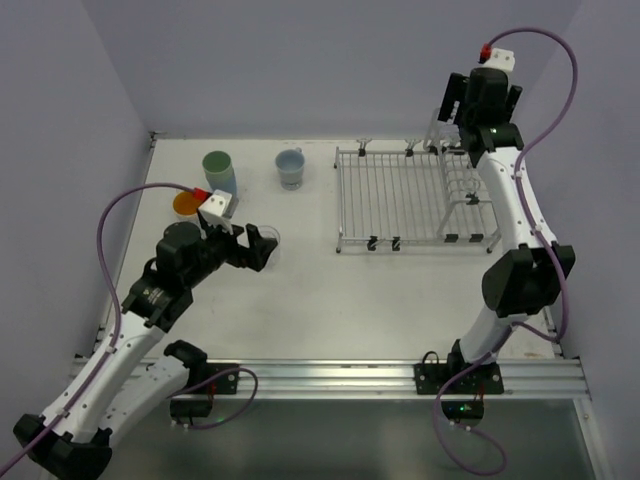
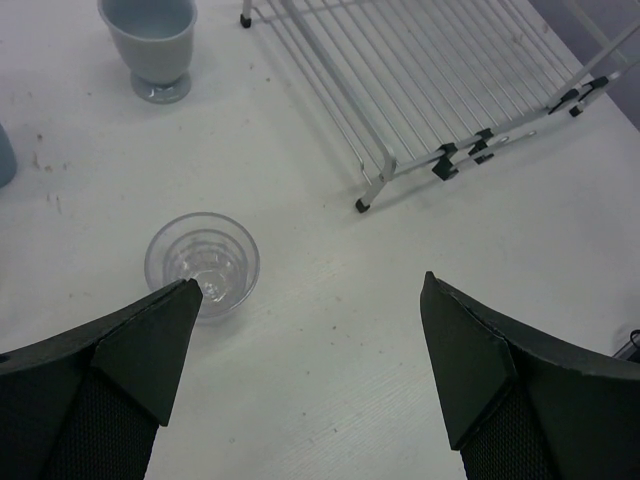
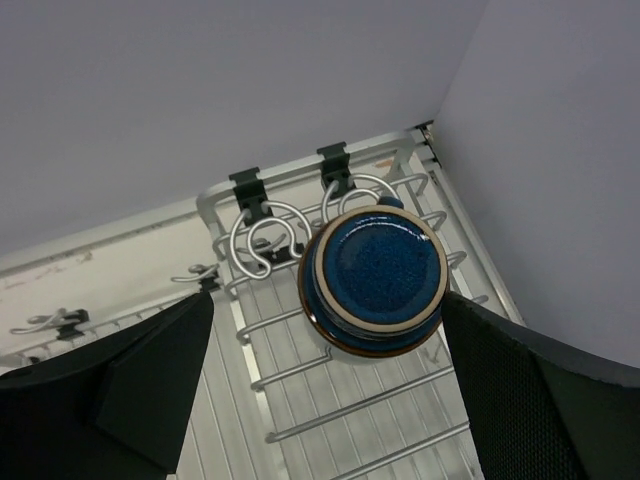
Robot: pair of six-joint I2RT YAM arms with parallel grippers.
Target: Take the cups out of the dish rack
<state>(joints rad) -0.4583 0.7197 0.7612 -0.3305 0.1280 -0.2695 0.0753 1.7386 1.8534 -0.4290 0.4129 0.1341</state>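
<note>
My right gripper hangs, jaws apart, above the navy mug, perhaps inverted. My left gripper gapes beside the clear glass.

There were one green tumbler, one blue cup, one orange glass and one clear glass toward ten o'clock, plus one navy mug and one wire rack toward one o'clock.

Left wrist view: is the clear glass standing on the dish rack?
No, the clear glass stands on the white table, apart from the dish rack.
</note>
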